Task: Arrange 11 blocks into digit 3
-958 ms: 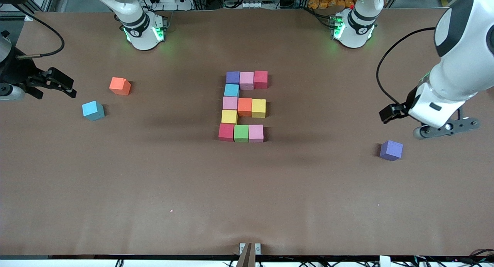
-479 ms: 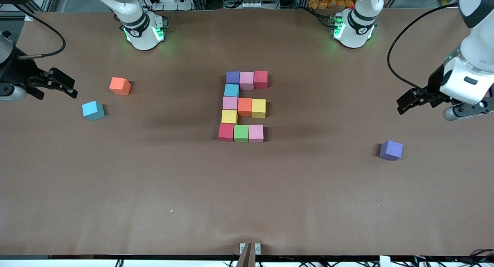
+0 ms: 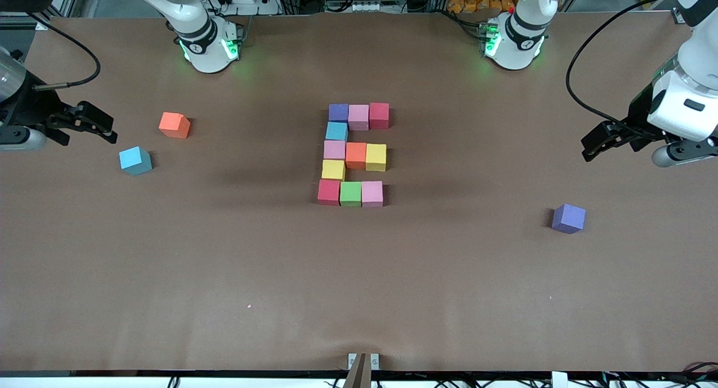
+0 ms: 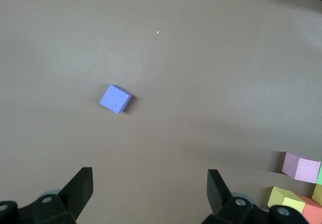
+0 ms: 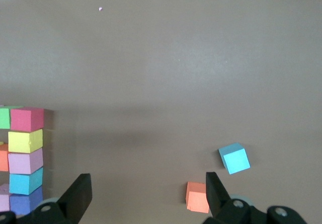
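Eleven blocks (image 3: 352, 154) sit mid-table as a digit 3 (image 3: 355, 156). Both the left gripper (image 3: 589, 148) and the right gripper (image 3: 106, 131) hover wide open, empty, at the table's ends.

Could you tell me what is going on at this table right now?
Eleven blocks sit joined mid-table as the digit 3, three wide and five tall. Neither arm holds anything: the left gripper hangs open over bare table at its end, the right gripper open at the other. Three loose cubes lie apart: a purple block near the left arm's end, an orange block and a blue block near the right's.
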